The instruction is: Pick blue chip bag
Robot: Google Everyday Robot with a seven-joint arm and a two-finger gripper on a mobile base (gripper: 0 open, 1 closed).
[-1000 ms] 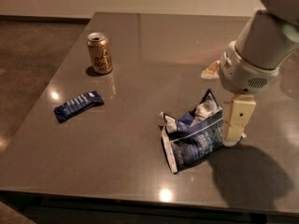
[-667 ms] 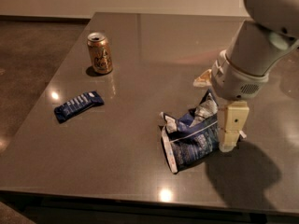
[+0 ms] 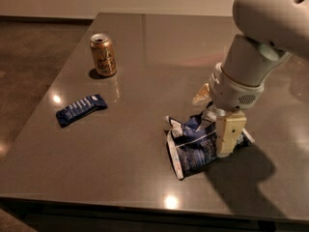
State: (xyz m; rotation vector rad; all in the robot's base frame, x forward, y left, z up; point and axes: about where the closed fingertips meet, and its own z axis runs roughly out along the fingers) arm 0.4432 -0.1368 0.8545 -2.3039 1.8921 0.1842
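The blue chip bag (image 3: 193,146) lies crumpled on the grey table (image 3: 145,81), right of centre near the front edge, dark blue with white lettering and white edges. My gripper (image 3: 213,125) hangs from the white arm directly over the bag's right half. Its jaws are open and stand on either side of the bag: the near finger (image 3: 229,134) rests in front of the bag's right end, and the far finger (image 3: 201,95) shows behind it. The part of the bag under the wrist is hidden.
A gold soda can (image 3: 103,55) stands upright at the back left. A small flat dark-blue bar wrapper (image 3: 81,108) lies at the left. The table's front edge runs just below the bag.
The arm has moved left and down over the bag, so the fingers now straddle more of it. The bag, can and wrapper have not moved.
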